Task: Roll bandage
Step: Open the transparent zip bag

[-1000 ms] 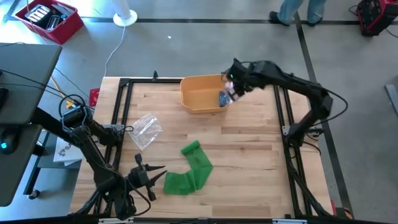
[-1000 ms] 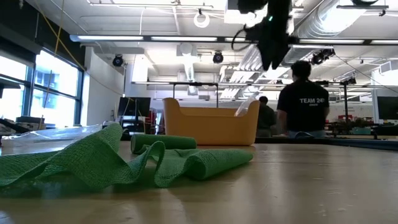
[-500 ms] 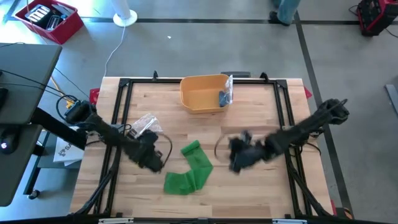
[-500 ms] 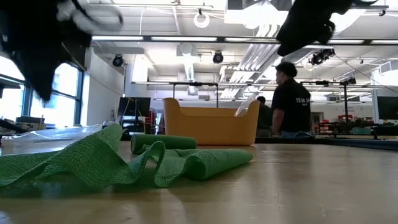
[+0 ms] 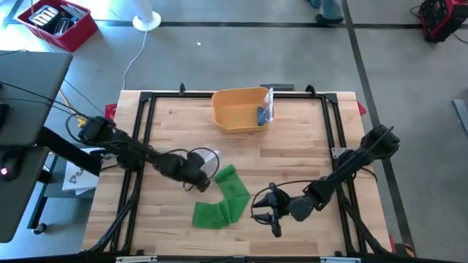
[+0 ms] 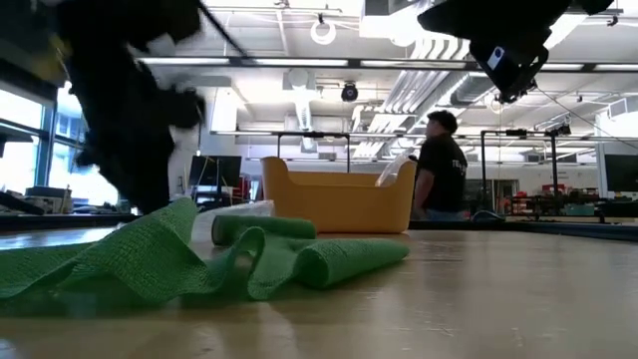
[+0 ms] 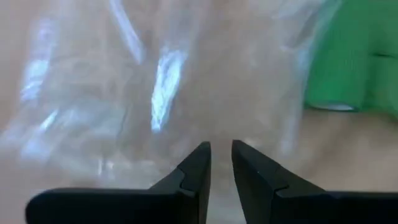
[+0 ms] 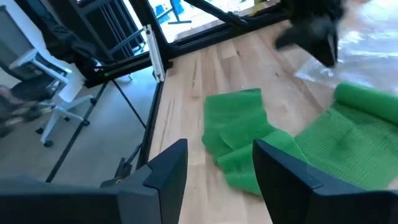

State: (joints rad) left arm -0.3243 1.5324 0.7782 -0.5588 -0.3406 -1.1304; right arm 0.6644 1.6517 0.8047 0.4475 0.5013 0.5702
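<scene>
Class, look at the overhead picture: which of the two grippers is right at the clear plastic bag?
The left gripper. It sits at the plastic bag beside the green bandage; the right gripper is across the bandage, away from the bag.
</scene>
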